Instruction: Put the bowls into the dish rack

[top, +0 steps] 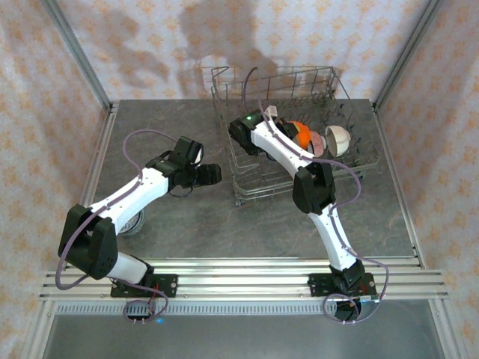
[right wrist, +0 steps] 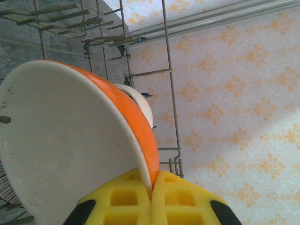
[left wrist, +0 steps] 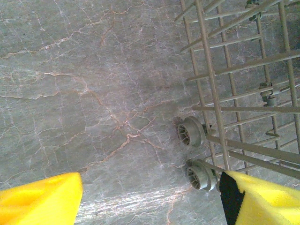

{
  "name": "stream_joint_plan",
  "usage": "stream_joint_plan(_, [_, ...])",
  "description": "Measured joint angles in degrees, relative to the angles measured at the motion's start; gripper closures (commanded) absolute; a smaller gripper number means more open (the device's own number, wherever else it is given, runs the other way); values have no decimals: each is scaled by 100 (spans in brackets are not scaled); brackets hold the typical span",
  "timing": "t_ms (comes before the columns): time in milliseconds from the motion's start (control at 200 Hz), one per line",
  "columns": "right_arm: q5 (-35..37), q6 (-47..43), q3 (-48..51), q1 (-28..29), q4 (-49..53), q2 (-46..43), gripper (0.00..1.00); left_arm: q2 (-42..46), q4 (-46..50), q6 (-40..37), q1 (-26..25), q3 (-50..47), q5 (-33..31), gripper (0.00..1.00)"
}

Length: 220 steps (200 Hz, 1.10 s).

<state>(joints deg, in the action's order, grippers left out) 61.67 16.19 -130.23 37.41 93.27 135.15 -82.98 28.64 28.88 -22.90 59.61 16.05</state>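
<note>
Two bowls racked, the third not yet released, I think.
The right gripper (right wrist: 151, 180) is clamped on the round orange ceramic bowl (right wrist: 70, 140) inside the large grey wire dish rack (top: 258, 176), beside the pinkish bowl (top: 318, 142) and the cream bowl (top: 338, 139); the left gripper (left wrist: 150, 201) is apart, empty.

Bright even light w/ big soft shadow on back wall (top: 217, 45), faint glare on tabletop (left wrist: 131, 204).

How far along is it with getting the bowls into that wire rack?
Done: a pinkish bowl and a cream bowl stand in the dish rack. In hand: the right gripper, shut on the orange bowl at its rim, holds it inside the rack. Remaining: the left gripper is open and empty above the table, where what looks like another bowl sits half hidden.
</note>
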Motion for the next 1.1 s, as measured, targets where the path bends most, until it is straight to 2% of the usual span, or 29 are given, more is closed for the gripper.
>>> stream_joint_plan(185, [-44, 4, 0, 0, 0, 0, 88, -7, 0, 22, 0, 0, -2, 22])
stream_joint_plan(240, [-66, 0, 0, 2, 0, 0, 81, -11, 0, 22, 0, 0, -2, 22])
stream_joint_plan(345, [-195, -13, 17, 11, 0, 0, 74, -55, 0, 22, 0, 0, -20, 22])
stream_joint_plan(1101, [-505, 20, -249, 332, 2, 138, 69, -330, 13, 20, 7, 146, -90, 22])
